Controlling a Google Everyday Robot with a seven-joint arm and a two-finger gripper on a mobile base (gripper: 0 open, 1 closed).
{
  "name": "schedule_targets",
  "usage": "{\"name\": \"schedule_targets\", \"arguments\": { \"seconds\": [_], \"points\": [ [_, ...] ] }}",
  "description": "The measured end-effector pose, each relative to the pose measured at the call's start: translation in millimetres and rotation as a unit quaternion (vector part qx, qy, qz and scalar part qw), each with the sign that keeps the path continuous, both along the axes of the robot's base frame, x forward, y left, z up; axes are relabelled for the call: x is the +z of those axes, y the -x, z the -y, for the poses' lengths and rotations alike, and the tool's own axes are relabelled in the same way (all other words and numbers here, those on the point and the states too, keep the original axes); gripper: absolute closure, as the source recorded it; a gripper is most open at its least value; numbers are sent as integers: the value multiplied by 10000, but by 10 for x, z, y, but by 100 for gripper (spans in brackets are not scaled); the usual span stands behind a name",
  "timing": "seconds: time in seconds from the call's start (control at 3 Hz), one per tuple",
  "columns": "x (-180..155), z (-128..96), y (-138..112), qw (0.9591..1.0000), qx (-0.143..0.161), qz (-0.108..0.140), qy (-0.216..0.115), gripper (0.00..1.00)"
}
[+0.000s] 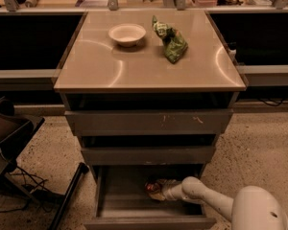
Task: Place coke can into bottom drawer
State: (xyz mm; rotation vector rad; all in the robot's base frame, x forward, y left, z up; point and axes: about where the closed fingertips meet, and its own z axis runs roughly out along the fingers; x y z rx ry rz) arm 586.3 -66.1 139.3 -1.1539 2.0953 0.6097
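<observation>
The bottom drawer (134, 210) is pulled open at the foot of the grey-brown cabinet. The coke can (151, 187), red-orange with pale markings, is inside it toward the right, low over the drawer floor. My gripper (161, 188) reaches into the drawer from the right and is right at the can, partly covering it. The white arm (206, 200) runs from the lower right corner into the drawer. Whether the can rests on the drawer floor cannot be told.
Two shallower drawers (149, 122) sit above, slightly open. On the cabinet top (96, 71) stand a pale round bowl (127, 34) and a green wrinkly snack bag (170, 40). A dark chair and cables (9, 152) are on the floor at the left.
</observation>
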Motion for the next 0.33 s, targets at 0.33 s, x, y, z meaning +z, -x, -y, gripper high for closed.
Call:
{"name": "schedule_targets", "arguments": {
  "seconds": [0.33],
  "points": [
    [0, 0, 0, 10000, 0, 0, 0, 0]
  ]
}}
